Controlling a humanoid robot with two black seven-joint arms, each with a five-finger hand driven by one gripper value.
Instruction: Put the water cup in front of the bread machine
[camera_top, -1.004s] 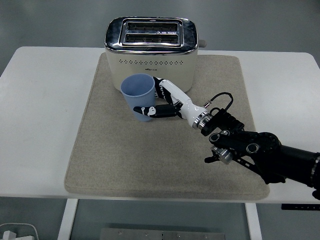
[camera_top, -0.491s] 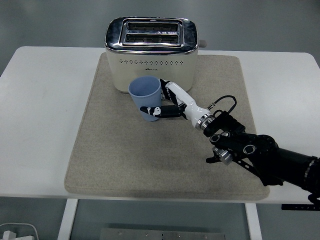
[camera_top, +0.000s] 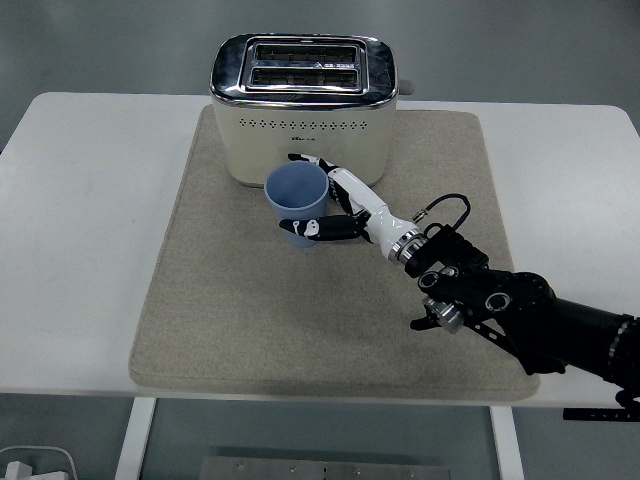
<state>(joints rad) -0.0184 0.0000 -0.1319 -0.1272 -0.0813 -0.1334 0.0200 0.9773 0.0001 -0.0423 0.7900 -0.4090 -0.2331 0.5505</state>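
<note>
A light blue water cup (camera_top: 296, 201) stands upright on the beige mat (camera_top: 250, 300), just in front of the cream and chrome bread machine (camera_top: 302, 105). My right hand (camera_top: 335, 205), white with black joints, reaches in from the lower right. Its fingers wrap the cup's right side and its thumb lies across the cup's front near the base. Whether the cup's base touches the mat is hidden by the hand. The left arm does not appear.
The mat covers the middle of the white table (camera_top: 90, 250). The black right forearm (camera_top: 510, 310) lies over the mat's lower right corner, with a cable loop (camera_top: 445, 205) near the wrist. A lever knob (camera_top: 405, 86) sticks out on the bread machine's right side.
The right hand has carried the cup a little to the right and closer to the middle of the bread machine's front. The forearm shifted slightly with it.
</note>
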